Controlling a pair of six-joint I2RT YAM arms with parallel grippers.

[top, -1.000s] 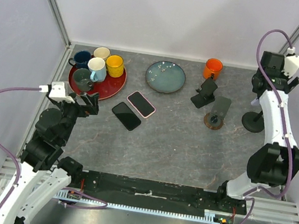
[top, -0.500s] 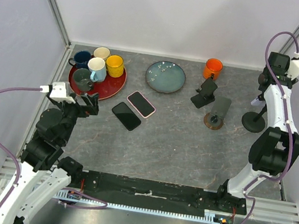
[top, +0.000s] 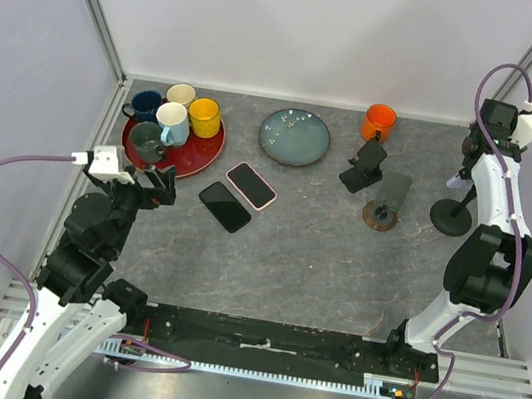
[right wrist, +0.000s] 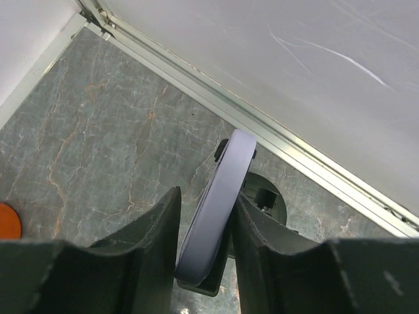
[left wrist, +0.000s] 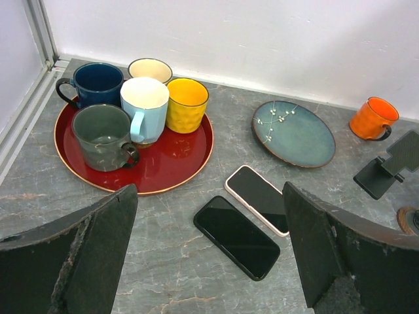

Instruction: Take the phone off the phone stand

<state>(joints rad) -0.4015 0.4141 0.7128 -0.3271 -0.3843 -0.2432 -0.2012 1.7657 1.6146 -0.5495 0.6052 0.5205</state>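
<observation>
The phone (right wrist: 219, 196) is lavender and stands edge-on, tilted, in the cradle of a black round-based phone stand (right wrist: 267, 199) near the back right corner. My right gripper (right wrist: 206, 196) comes down over it, one finger on each face, closing on the phone. From above, the same stand (top: 450, 218) sits under the right gripper (top: 470, 169), which hides most of the phone. My left gripper (left wrist: 209, 190) hangs open over the left of the table, holding nothing.
Two phones lie flat mid-table, a black one (top: 224, 206) and a pink-edged one (top: 251, 185). A black folding stand (top: 364, 164) and a round-based stand with a dark panel (top: 385, 200) stand nearby. Behind are an orange mug (top: 378, 122), a blue plate (top: 294, 136) and a red tray (top: 202, 157) of several mugs.
My right wrist has come down toward the stand, and its jaws are closing in from wide onto the phone. The left arm has not moved.
</observation>
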